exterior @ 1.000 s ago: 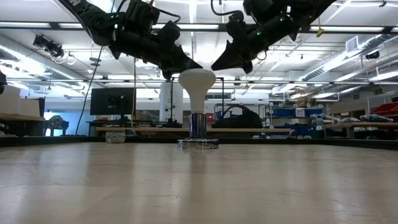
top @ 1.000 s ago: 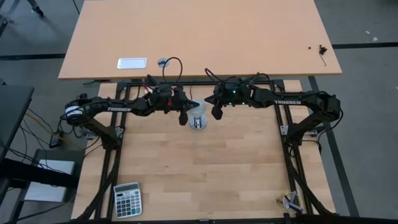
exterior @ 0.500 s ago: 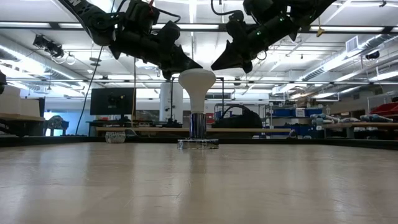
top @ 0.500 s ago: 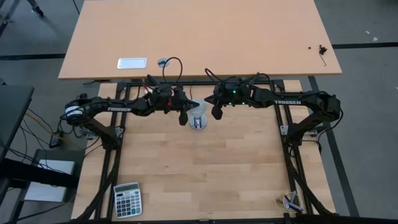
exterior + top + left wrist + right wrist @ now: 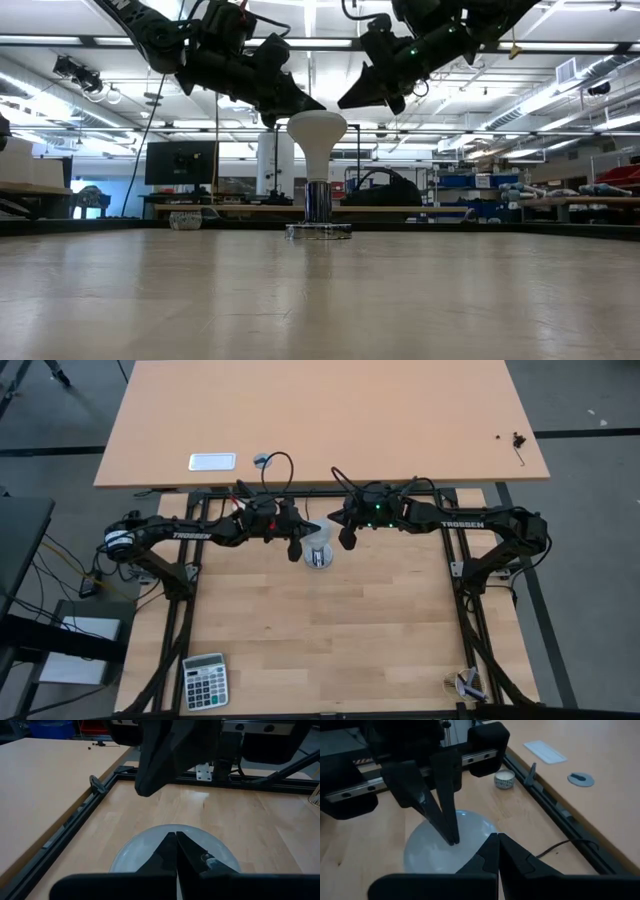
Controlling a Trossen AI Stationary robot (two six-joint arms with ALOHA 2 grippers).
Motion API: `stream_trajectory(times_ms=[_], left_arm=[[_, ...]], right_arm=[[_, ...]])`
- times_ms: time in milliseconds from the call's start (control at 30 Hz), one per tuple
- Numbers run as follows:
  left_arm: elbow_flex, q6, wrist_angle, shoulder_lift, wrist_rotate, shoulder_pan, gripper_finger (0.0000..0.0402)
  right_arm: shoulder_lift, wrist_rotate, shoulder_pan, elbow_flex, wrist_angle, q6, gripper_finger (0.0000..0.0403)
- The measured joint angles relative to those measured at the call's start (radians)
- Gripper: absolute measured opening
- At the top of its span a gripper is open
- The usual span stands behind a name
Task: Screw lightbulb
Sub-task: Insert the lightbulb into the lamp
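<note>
Where lettering shows at all, only "TROSSEN" in white, once on each dark arm in the high view, left and right of centre; keys of the calculator (image 5: 205, 680) at lower left too small to read, likewise the white plate (image 5: 212, 461) lying on the pale far counter (image 5: 420, 420).

Lightbulb (image 5: 316, 150) upright at centre of the low view, wide dome on top, neck tapering down into a metal socket (image 5: 317, 231) resting on the wooden counter (image 5: 320, 300). Seen from above as a pale disc (image 5: 318, 543) just above mid-frame, between the two arms.

Left claw (image 5: 306, 104) closed tight, holding nothing, tips at the dome's upper left edge in the low view; touching or merely just beside, cannot tell. From its own wrist camera, pinched fingers (image 5: 170, 851) over the dome (image 5: 145, 850).

Right claw (image 5: 344, 103) also closed and empty, tips up and to the right of the dome, a clear gap showing between them and the bulb. From its wrist camera, shut fingers (image 5: 492, 851) in front of the dome (image 5: 427, 845), with the left claw's points (image 5: 452, 840) poised over it beyond. Small cream-white round holder (image 5: 504, 779) farther off beside the black frame rail.
</note>
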Motion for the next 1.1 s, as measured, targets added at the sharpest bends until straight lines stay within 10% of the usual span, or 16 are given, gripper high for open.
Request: stream_trajectory(times_ms=[1100], left_arm=[[0.000, 0.023, -0.013, 0.000, 0.004, -0.001, 0.0000]], right_arm=[[0.071, -0.031, 0.079, 0.002, -0.014, 0.062, 0.0012]])
